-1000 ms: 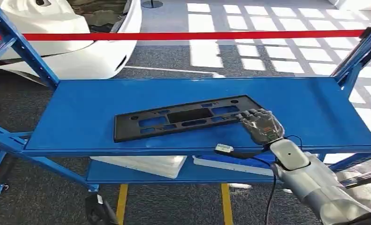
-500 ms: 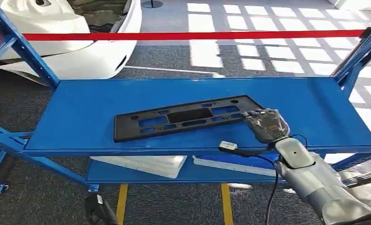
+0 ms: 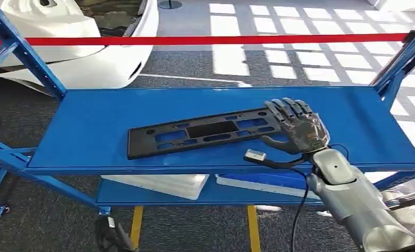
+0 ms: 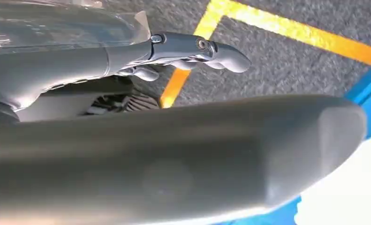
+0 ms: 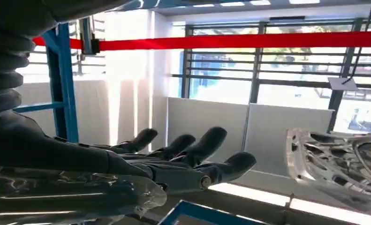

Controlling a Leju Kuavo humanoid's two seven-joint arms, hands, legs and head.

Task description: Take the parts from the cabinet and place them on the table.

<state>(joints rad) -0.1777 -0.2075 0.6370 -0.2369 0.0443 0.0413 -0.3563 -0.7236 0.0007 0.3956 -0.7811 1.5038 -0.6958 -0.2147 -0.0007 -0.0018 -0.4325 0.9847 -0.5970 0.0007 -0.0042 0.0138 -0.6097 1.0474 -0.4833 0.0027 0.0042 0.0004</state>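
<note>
One part: black plate (image 3: 208, 131), long axis nine-to-three, on blue shelf (image 3: 100, 126).
Your right hand (image 3: 298, 128): fingers spread, empty, at its three o'clock end.

Grey speckled carpet floor (image 3: 48, 220) carries yellow painted lines (image 3: 136, 227) and bright window-grid sunlight patches (image 3: 299, 58). A red barrier tape (image 3: 205, 40) stretches across; tall dark-framed windows (image 5: 268, 89) stand behind it.

Right robot hand (image 3: 298, 129) hides black part's (image 3: 205, 131) right end; contact unclear.
</note>
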